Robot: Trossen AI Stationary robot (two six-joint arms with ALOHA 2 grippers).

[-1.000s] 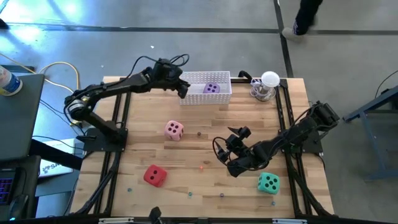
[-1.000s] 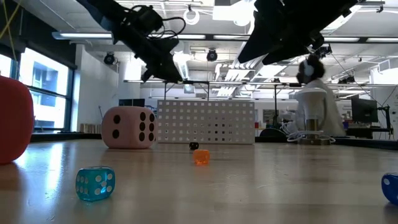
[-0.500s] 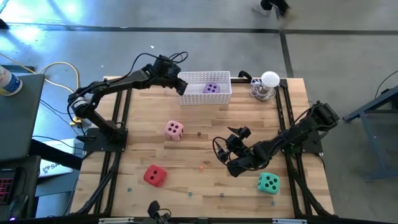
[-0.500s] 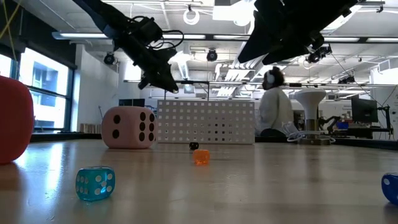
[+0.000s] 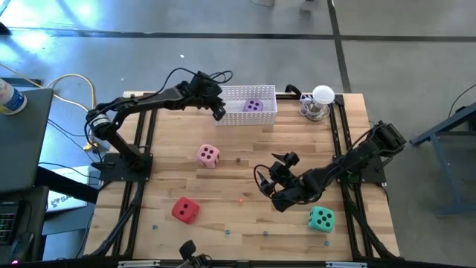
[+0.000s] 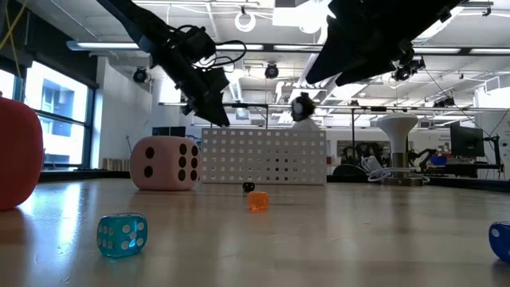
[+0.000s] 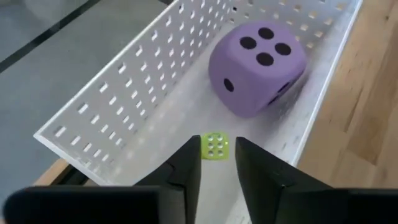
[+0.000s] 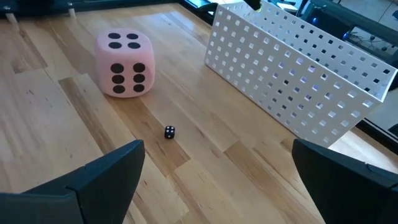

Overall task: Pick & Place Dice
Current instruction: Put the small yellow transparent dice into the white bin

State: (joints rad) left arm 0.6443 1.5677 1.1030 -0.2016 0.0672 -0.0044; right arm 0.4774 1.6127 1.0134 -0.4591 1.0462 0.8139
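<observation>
Dice scattered on my plank table [image 5: 245,179]: red one [image 5: 185,210] at seven o'clock, pink [image 5: 208,155] near centre, purple [image 5: 253,106] in the white basket [image 5: 227,117] at twelve, green [image 5: 321,219] at five. Left gripper [image 5: 218,112] hovers over the basket, fingers slightly parted, a tiny yellow-green die [image 7: 215,146] between their tips. Right gripper [image 5: 269,186] gapes wide, empty. Grey concrete floor [image 5: 223,52] beyond.

My left gripper [image 5: 218,112] hangs at the left end of the white basket [image 5: 266,117], purple die [image 5: 253,106] inside. My right gripper [image 5: 265,182] waits mid-table with jaws wide. Pink die [image 5: 208,155], red die [image 5: 185,210], green die [image 5: 321,219] lie on the wood table [image 5: 245,175].
</observation>
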